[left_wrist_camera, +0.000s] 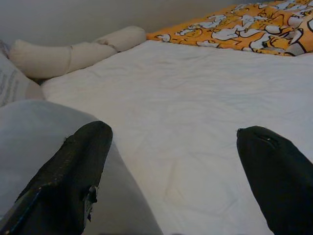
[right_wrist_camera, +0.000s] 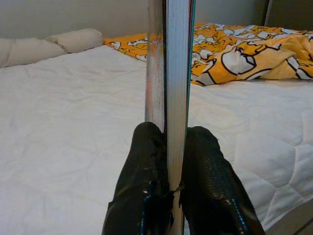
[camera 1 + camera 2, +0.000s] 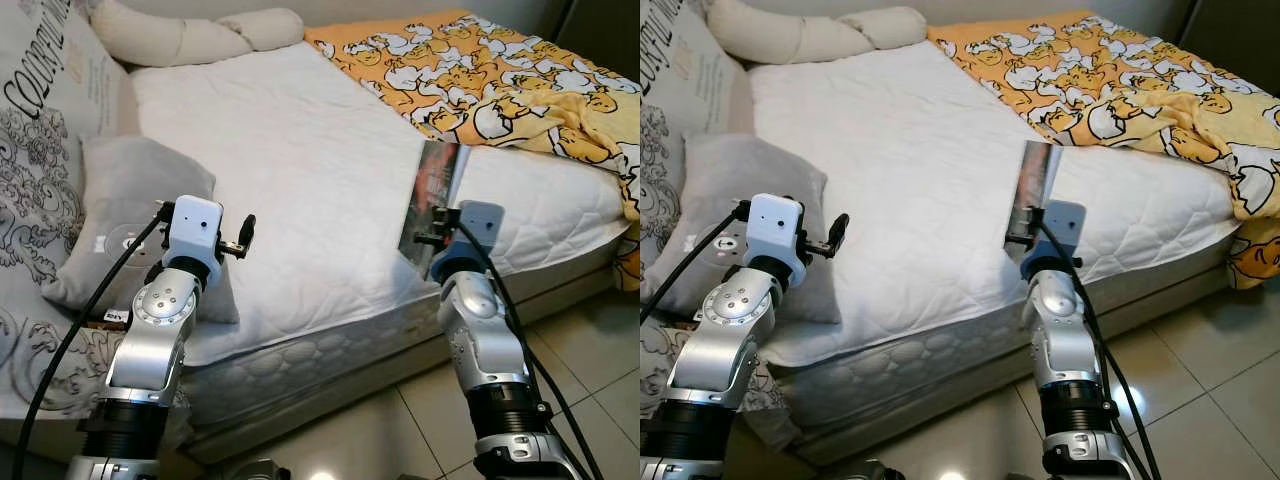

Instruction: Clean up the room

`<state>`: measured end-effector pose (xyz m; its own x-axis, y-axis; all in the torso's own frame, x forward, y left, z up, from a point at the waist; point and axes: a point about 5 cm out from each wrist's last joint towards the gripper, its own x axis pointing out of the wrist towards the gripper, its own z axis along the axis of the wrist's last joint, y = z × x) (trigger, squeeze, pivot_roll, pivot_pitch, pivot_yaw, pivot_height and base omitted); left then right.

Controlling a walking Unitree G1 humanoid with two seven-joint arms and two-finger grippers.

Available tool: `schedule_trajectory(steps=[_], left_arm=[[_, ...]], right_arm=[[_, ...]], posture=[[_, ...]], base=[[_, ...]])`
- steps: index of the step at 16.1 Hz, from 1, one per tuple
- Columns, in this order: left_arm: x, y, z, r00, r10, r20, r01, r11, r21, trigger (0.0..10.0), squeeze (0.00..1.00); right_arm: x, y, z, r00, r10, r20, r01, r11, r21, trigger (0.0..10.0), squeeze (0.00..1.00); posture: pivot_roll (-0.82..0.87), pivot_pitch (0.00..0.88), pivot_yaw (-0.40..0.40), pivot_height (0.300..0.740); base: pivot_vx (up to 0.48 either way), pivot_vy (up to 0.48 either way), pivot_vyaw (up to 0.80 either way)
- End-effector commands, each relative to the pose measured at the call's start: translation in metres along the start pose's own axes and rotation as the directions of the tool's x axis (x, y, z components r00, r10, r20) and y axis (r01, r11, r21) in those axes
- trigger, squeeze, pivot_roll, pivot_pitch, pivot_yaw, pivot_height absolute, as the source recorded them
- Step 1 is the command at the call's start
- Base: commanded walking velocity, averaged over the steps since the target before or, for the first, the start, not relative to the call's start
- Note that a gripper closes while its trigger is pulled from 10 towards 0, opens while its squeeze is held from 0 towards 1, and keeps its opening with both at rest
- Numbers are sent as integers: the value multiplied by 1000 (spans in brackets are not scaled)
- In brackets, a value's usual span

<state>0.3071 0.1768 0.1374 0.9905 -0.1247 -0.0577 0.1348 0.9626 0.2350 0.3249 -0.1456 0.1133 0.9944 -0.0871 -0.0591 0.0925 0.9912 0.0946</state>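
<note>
A thin glossy book stands on edge above the near side of the white mattress, with my right gripper shut on its lower edge. In the right wrist view both black fingers press against its covers. My left gripper is open with nothing between its fingers, held over the grey pillow at the bed's near left corner.
An orange blanket with a white duck print is bunched at the far right of the bed. A cream bolster lies along the head end. Patterned bedding hangs at the left. Tiled floor lies at right.
</note>
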Motion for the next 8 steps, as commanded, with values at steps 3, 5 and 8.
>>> schedule_trajectory(steps=[3,5,8], left_arm=[[2,1,4,1000,5,15,-5,1000,0,10000,0],[1,0,4,1000,1,19,-1,1000,-3,10000,0],[1,-1,5,1000,-5,25,5,1000,-5,10000,0]], right_arm=[[2,4,11,998,39,45,-36,997,-71,10000,0],[3,3,11,998,38,45,-34,997,-76,10000,0],[3,2,11,999,32,43,-29,997,-72,10000,0]], posture=[[1,0,21,740],[1,0,21,740],[0,0,23,740]], base=[[169,0,0],[291,0,800],[296,0,800]])
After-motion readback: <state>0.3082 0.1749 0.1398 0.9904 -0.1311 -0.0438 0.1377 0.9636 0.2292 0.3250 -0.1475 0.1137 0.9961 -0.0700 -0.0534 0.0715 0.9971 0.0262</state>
